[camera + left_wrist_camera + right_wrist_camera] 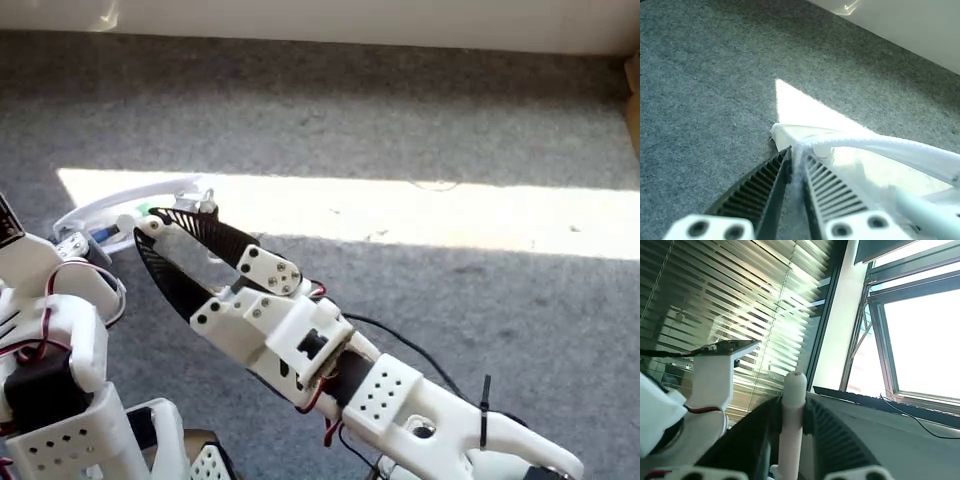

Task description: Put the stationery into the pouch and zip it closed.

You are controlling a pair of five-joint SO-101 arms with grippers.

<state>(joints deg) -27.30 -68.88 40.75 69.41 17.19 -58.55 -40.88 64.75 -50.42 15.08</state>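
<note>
A clear white-edged pouch (120,213) lies on the grey carpet in a strip of sunlight, with small items inside it. In the left wrist view my left gripper (792,162) is shut on the pouch's (875,150) white rim at one end. My right gripper (165,238) reaches in from the lower right, its black fingers (215,235) just beside the pouch's mouth. Seen from the right wrist, the right gripper (790,407) is shut on a white pen-like stick (792,410) that pokes out past its fingertips.
Grey carpet (450,120) spreads all around, with a white wall base along the far edge. The left arm's white body (50,340) stands at the lower left, close to the right arm. A cable (400,345) trails beside the right arm.
</note>
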